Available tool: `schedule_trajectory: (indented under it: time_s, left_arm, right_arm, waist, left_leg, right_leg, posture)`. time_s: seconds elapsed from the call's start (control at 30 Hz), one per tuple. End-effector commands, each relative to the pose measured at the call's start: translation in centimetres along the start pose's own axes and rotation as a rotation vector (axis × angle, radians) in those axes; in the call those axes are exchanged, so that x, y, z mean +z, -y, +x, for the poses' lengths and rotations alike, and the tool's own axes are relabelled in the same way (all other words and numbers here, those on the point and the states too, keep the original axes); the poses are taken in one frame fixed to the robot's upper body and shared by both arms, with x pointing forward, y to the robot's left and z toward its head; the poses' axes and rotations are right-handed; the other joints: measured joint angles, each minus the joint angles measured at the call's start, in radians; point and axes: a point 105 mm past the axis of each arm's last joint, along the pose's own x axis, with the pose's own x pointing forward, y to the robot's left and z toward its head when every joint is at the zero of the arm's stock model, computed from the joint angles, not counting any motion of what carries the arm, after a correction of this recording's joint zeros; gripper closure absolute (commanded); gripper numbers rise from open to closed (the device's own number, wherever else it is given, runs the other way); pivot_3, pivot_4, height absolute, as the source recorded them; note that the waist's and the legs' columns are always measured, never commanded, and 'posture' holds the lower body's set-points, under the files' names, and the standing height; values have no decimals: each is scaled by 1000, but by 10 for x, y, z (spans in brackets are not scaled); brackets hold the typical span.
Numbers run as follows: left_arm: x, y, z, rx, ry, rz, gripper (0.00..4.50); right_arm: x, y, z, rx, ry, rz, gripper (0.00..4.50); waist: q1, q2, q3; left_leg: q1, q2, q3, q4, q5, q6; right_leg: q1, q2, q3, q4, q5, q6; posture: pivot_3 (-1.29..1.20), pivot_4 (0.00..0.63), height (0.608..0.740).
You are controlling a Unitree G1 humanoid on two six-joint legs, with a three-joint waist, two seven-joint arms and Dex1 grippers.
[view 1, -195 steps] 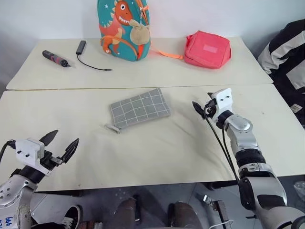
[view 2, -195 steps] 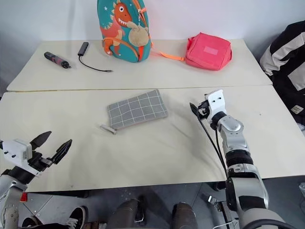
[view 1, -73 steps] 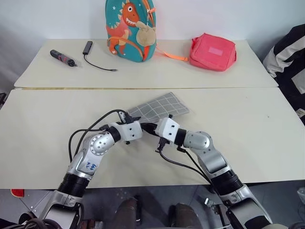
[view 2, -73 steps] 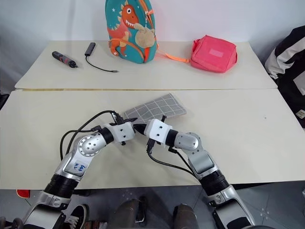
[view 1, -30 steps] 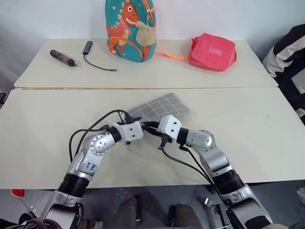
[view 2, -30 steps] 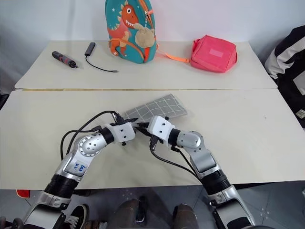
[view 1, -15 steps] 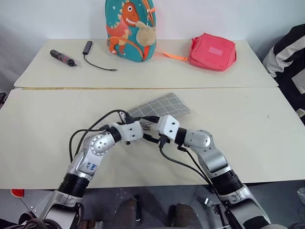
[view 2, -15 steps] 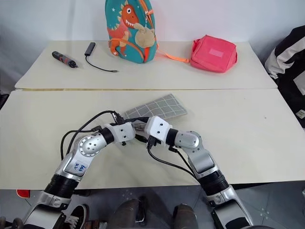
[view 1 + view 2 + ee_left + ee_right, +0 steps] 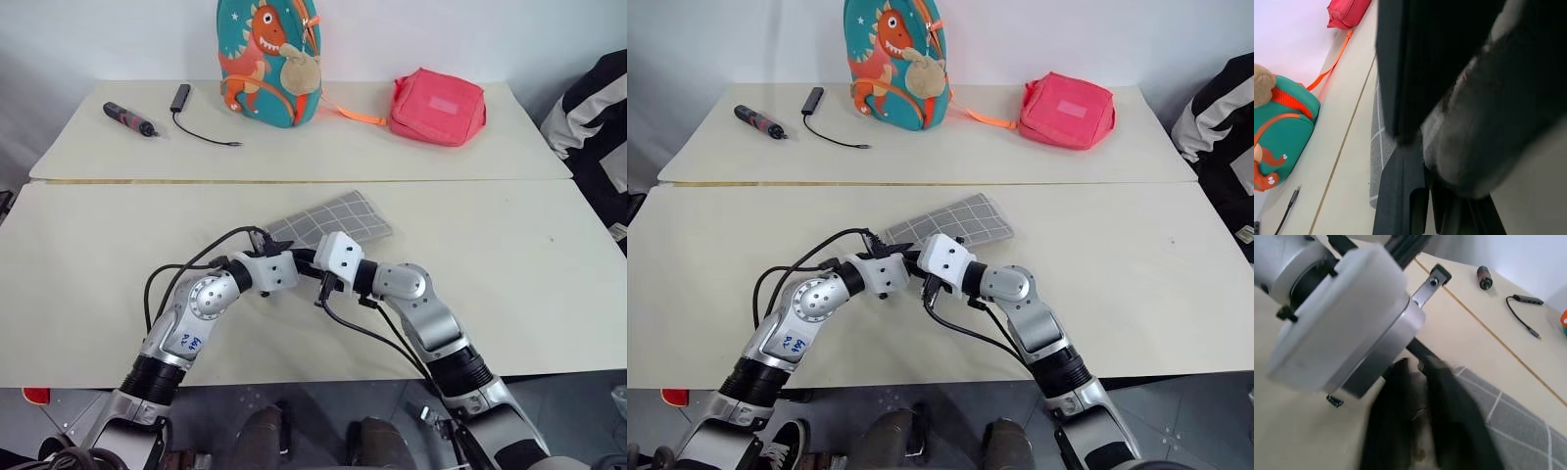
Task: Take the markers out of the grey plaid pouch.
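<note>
The grey plaid pouch (image 9: pixel 331 219) is lying mid-table, its near end under both grippers. The left gripper (image 9: pixel 297 262) and right gripper (image 9: pixel 310 264) are both pinching together at that end. Soft, limp fabric; I'd take the zipper pull.

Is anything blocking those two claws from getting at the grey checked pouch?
Nothing visible does. The left gripper and right gripper meet at the near end of the grey plaid pouch, both shut. No markers can be seen yet. The dinosaur backpack and pink bag stand far behind.

Grey plaid pouch (image 9: pixel 1377 147) by dark claw parts; teal backpack (image 9: pixel 1278 132), red bag (image 9: pixel 1347 12) beyond.
</note>
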Motion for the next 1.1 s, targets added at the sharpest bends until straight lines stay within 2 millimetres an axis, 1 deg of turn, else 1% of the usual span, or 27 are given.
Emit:
schedule_trajectory:
  time_s: [0.03,0.13,0.2,0.27,0.37,0.4,0.43,0.47,0.53,0.63,0.77,0.8,0.93,1.0,1.07,1.1]
  left_arm:
    - [2,15,2,-42,3,-13,4500]
    - [2,15,2,-42,3,-13,4500]
    - [2,15,2,-42,3,-14,4500]
    - [1,15,2,-40,2,-12,4500]
    - [1,13,2,-31,1,-14,4500]
    - [1,13,2,-29,2,-13,4500]
    - [1,13,2,-29,3,-11,4500]
    - [2,12,2,-27,3,-10,4500]
    - [2,11,2,-22,5,-10,4500]
    - [2,8,1,-9,5,-17,4500]
    - [2,4,0,-2,2,-10,4500]
    - [1,3,0,-1,0,-8,4500]
    - [1,2,0,8,-1,-6,4500]
    - [2,0,1,20,1,-7,4500]
    - [3,-2,2,40,0,-9,4500]
    - [3,-3,3,49,-2,-10,4500]
  right_arm:
    - [15,-1,1,5,55,-18,4478]
    - [8,-2,-1,17,22,-52,4478]
    - [8,-1,-1,9,25,-33,4478]
    - [8,-2,-4,31,17,-65,4478]
    - [5,-10,-8,100,-10,-117,3944]
    - [-1,-13,-11,123,-39,-151,3626]
    - [-5,-14,-12,130,-64,-181,3626]
    - [-9,-14,-14,131,-86,-202,3092]
    - [-11,-12,-14,120,-95,-202,2553]
    - [-11,-12,-15,131,-102,-234,1510]
    - [-13,-3,-26,113,-134,-260,152]
    - [-10,1,-29,94,-125,-248,40]
    - [-3,7,-33,69,-102,-242,40]
    - [-1,10,-35,49,-90,-204,40]
    - [-3,16,-37,-18,-89,-116,40]
    - [-5,19,-38,-63,-83,-40,40]
  waist:
    - [0,0,0]
    - [0,0,0]
    - [0,0,0]
    - [0,0,0]
    - [0,0,0]
    - [0,0,0]
    - [0,0,0]
    - [0,0,0]
    - [0,0,0]
    - [0,0,0]
    - [0,0,0]
    - [0,0,0]
    - [0,0,0]
    - [0,0,0]
    - [1,0,0]
    - [1,0,0]
  left_leg:
    - [0,0,0,0,0,0]
    - [0,0,0,0,0,0]
    - [0,0,0,0,0,0]
    - [0,0,0,0,0,0]
    - [0,0,0,0,0,0]
    - [0,0,0,0,0,0]
    - [0,0,0,0,0,0]
    - [0,0,0,0,0,0]
    - [0,0,0,0,0,0]
    - [0,0,0,0,0,0]
    - [0,0,0,1,0,0]
    - [0,0,0,1,0,0]
    - [0,0,0,1,0,0]
    - [0,0,0,1,0,0]
    - [0,0,0,1,0,0]
    - [0,0,0,1,0,0]
  right_leg:
    - [0,0,0,0,0,0]
    - [0,0,0,0,0,0]
    - [0,0,0,0,0,0]
    - [0,0,0,0,0,0]
    - [0,0,0,0,0,0]
    - [0,0,0,0,0,0]
    - [0,0,0,0,0,0]
    - [0,0,0,0,0,0]
    - [0,0,0,0,0,0]
    - [0,0,0,0,0,0]
    - [0,0,0,0,0,0]
    - [0,0,0,0,0,0]
    - [0,0,0,-1,0,0]
    - [0,0,0,-1,0,0]
    - [0,0,0,0,0,0]
    - [1,0,0,-1,0,0]
  posture:
    - [0,150,740]
    - [0,150,740]
    - [0,150,740]
    - [0,150,740]
    - [0,150,740]
    - [0,150,740]
    - [0,150,740]
    - [0,150,740]
    - [0,150,740]
    - [0,150,740]
    - [0,150,740]
    - [0,150,740]
    - [0,150,740]
    - [0,150,740]
    - [0,150,740]
    - [0,150,740]
